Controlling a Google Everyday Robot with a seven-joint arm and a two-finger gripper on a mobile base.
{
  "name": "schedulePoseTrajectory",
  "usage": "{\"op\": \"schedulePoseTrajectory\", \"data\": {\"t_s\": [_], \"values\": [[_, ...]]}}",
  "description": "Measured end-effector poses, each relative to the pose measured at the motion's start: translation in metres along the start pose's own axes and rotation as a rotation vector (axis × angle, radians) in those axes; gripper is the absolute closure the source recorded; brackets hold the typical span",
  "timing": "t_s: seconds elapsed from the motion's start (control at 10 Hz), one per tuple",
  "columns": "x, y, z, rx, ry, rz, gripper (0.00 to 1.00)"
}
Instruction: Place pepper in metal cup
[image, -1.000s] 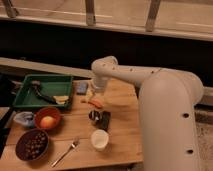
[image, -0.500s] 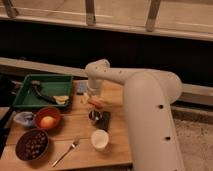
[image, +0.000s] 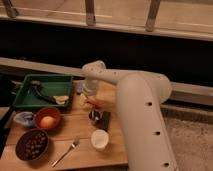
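Camera view looks down on a wooden table (image: 80, 132), and the white arm (image: 135, 100) sweeps in from the right, bends at the wrist and points down at the middle of the board. The gripper (image: 87, 98) sits low, just past the right edge of the green tray (image: 45, 77). Its jaws stand apart, with nothing clamped between them as far as I can judge. Right at its tip is the pepper (image: 94, 103), a small red-orange sliver just on the far side of the metal cup (image: 95, 116). Whether the pepper rests on the wood or brushes the gripper, I cannot tell. It is not in the cup yet, by my read.

Now the hazards. The cup is small and its mouth narrow, while the pepper is long and curved. Dropped flat, it may bridge the rim and roll off instead of sliding in. The black block (image: 105, 120) sits just beside the cup on the right, perhaps touching it, so a low approach from that side could nudge both. The white cup (image: 99, 139) waits nearer the camera, close enough to catch the pepper by mistake. Off to the left, the red bowl (image: 39, 117) with its orange fruit (image: 47, 121), the dark bowl (image: 18, 144) and the fork (image: 65, 152) are well apart from the action. The biggest worry is the pinch itself: closing on a slender thing lying flat may skid it away or tip the cup over.
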Motion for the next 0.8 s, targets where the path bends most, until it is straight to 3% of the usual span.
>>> {"op": "schedulePoseTrajectory", "data": {"t_s": [0.5,0.8], "values": [[-0.015,0.012,0.014,-0.021,-0.003,-0.079,0.33],[-0.015,0.015,0.018,-0.025,0.000,-0.094,0.56]]}}
